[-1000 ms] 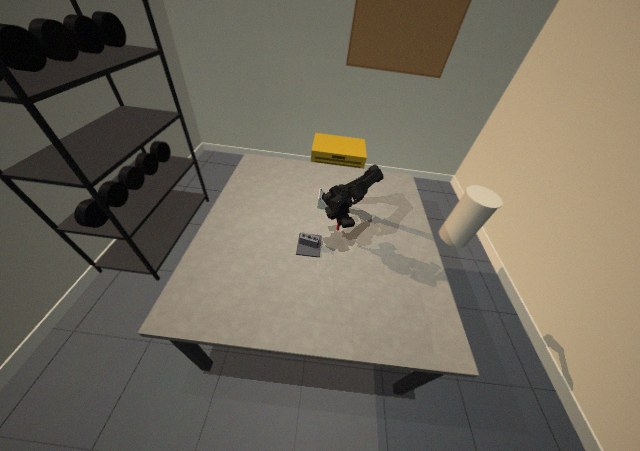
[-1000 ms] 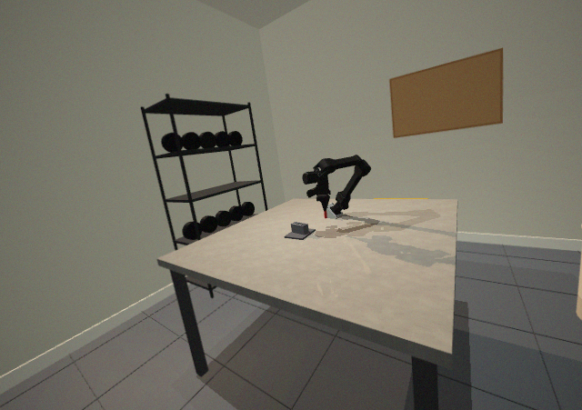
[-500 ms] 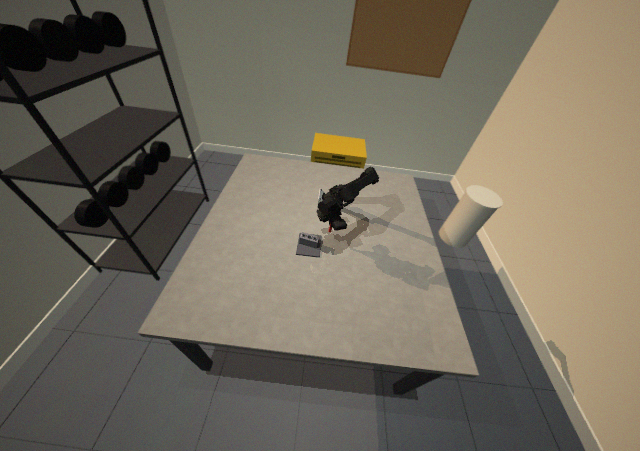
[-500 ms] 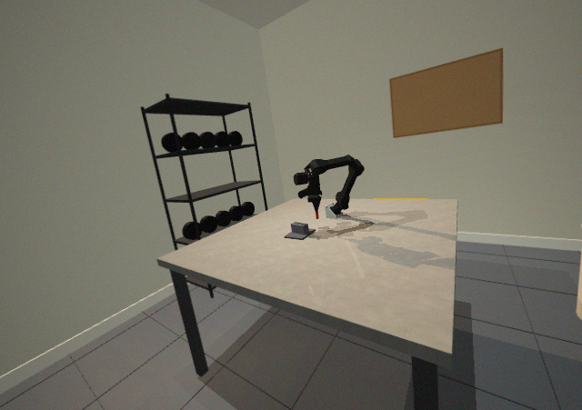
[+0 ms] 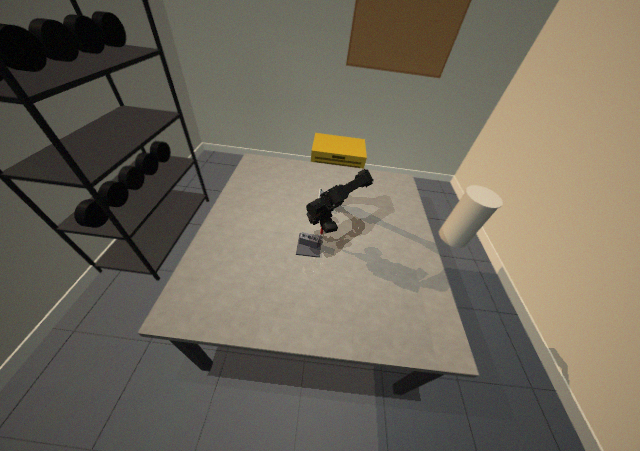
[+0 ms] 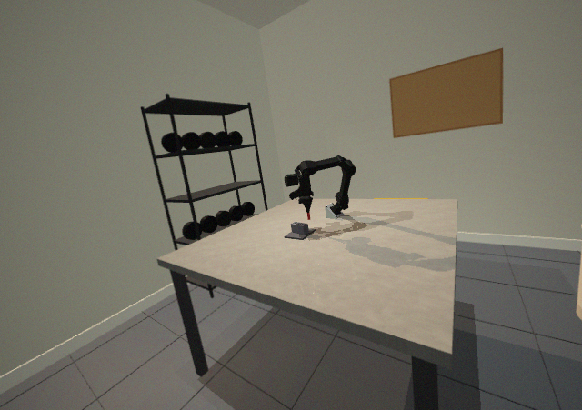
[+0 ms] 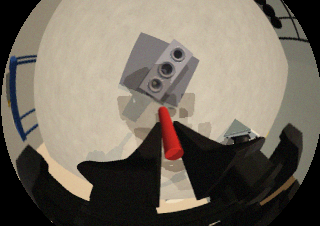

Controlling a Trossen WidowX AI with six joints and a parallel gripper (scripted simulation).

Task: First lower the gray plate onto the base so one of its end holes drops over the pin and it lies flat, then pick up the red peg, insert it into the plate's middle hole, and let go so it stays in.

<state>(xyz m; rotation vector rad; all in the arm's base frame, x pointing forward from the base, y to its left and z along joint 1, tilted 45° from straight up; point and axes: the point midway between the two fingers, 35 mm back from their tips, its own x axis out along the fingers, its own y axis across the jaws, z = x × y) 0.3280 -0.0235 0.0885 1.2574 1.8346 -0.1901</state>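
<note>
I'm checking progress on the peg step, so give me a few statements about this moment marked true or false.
1. The jaws of the gripper hold the red peg. True.
2. The peg sits in the middle hole of the gray plate. False: it hangs above the table, beside the plate.
3. The plate lies on the base. True.
4. The plate has two holes. False: three show.
5. The shelf rack is bare. False: dark round weights sit on it.

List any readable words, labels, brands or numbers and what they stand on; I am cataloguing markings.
None can be read.
Yellow box behind the table: dark bands across its front, too blurred to tell whether they are text.
Brown wall board, gray three-hole plate and red peg: bare.
</note>
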